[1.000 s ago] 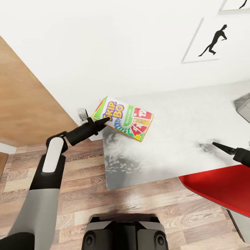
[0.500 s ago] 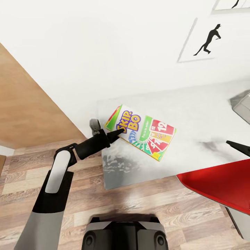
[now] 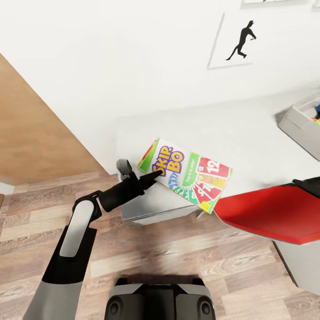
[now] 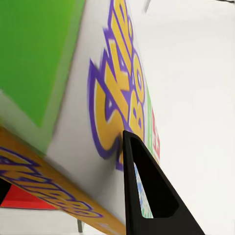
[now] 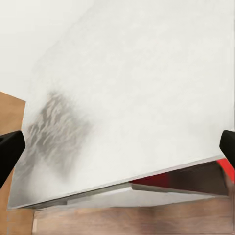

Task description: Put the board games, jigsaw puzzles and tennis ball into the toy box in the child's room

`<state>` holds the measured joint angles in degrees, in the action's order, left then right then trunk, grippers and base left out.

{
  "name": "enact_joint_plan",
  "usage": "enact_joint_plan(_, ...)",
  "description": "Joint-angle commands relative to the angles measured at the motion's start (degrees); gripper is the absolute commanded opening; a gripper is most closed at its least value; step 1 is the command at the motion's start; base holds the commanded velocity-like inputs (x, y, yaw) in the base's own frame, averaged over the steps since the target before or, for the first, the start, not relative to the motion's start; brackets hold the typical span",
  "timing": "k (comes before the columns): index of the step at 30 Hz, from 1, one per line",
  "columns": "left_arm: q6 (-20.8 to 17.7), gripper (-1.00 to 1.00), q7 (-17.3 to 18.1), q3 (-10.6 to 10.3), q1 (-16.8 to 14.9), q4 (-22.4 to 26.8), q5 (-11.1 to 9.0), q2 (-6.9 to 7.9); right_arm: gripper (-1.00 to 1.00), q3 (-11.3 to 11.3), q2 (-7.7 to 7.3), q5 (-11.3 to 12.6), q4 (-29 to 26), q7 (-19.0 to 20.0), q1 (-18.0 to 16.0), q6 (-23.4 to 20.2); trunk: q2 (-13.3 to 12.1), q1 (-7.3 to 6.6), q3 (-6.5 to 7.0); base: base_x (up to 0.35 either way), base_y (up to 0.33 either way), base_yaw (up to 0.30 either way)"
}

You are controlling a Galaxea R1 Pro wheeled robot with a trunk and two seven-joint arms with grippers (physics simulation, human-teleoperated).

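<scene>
white table (image 3: pixel 249 133) | left gripper (image 3: pixel 156 174) clamps Skip-Bo box (image 3: pixel 186 174) | arm outstretched

your skip-bo board game (image 3: pixel 186 174) hangs tilted over the white table's (image 3: pixel 249 133) near edge; the grey toy box (image 3: pixel 298 126) sits far right.

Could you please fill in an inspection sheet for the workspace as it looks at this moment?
Surface: white table, bare where visible; wood-plank floor below.
Job's things: Skip-Bo game box held up over the table's near left part; grey toy box at the table's far right, something coloured inside, too small to identify.
Clutter: red chair at the table's near edge.
Grippers: left gripper shut on the game box's lettered end, one of its fingers against the printed face; right gripper's fingers spread apart above the tabletop, holding nothing.
Cables: nothing seen.
Surroundings: white wall, silhouette print, brown panel.
</scene>
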<state>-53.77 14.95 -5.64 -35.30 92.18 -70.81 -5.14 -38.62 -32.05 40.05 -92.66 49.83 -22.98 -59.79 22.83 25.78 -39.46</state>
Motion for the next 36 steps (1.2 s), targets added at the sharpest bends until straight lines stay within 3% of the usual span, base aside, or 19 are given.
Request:
enact_joint_plan(1, -0.2, -1.00, 0.4, 0.1, 0.0, 0.0, 0.0, -0.04, 1.00, -0.1, -0.02, -0.3, 0.0, 0.4, 0.0, -0.2, 0.1, 0.00, -0.07, -0.230, -0.151, -0.013)
enact_joint_plan(10, 0.1, -1.00, 2.5, 0.6, 0.4, 0.0, -0.4, 0.02, 1.00, -0.9, -0.03, -0.3, 0.0, 0.4, 0.0, -0.2, 0.1, 0.00, -0.07, -0.091, -0.082, -0.004)
enact_joint_plan(19, 0.6, -1.00, 3.5, 0.7, 0.6, 0.0, -0.5, 0.04, 1.00, -1.1, -0.03, -0.3, 0.0, 0.4, 0.0, -0.2, 0.1, 0.00, -0.07, -0.042, -0.254, 0.019)
enact_joint_plan(36, 0.8, -1.00, 3.2, 0.7, 0.7, -0.1, -0.4, 0.01, 1.00, -1.1, -0.04, -0.3, 0.0, 0.4, 0.0, -0.2, 0.1, 0.00, 0.01, -0.003, -0.314, 0.188)
